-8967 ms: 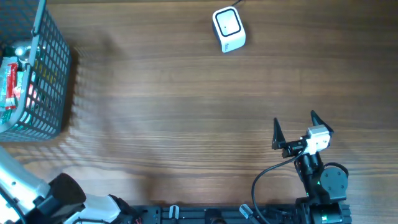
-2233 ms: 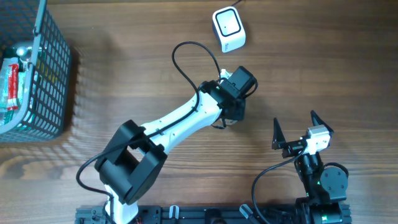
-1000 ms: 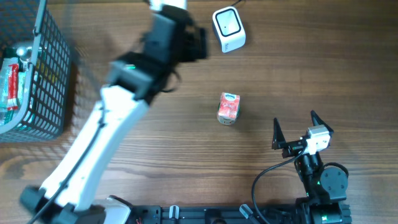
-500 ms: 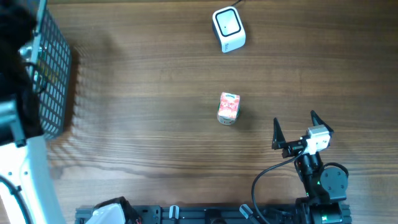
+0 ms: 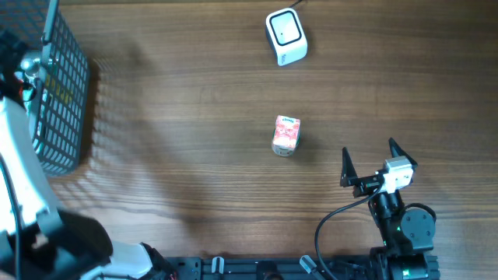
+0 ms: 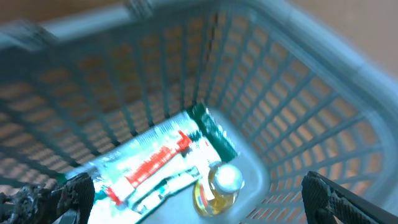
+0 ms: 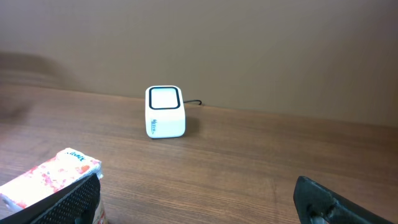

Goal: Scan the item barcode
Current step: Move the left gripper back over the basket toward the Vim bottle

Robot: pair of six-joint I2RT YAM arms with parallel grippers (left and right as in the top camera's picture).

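A small pink-and-red floral pack (image 5: 286,136) lies alone on the wooden table, below the white barcode scanner (image 5: 286,36). The right wrist view shows this pack (image 7: 50,177) at lower left and the scanner (image 7: 165,111) farther back. My right gripper (image 5: 372,167) rests open near the front right, apart from the pack; between its fingers (image 7: 199,202) there is only bare table. My left gripper (image 6: 196,202) hangs open above the inside of the teal basket (image 6: 298,124), over a white-and-red tube (image 6: 155,165) and a yellow bottle with a silver cap (image 6: 217,186).
The teal wire basket (image 5: 66,101) stands at the far left of the table, with my white left arm (image 5: 22,163) reaching over it. The scanner's cable runs off the back edge.
My left arm has swung from near the scanner leftward to above the basket. The pack stays where it was set on the table. The right arm has not moved.
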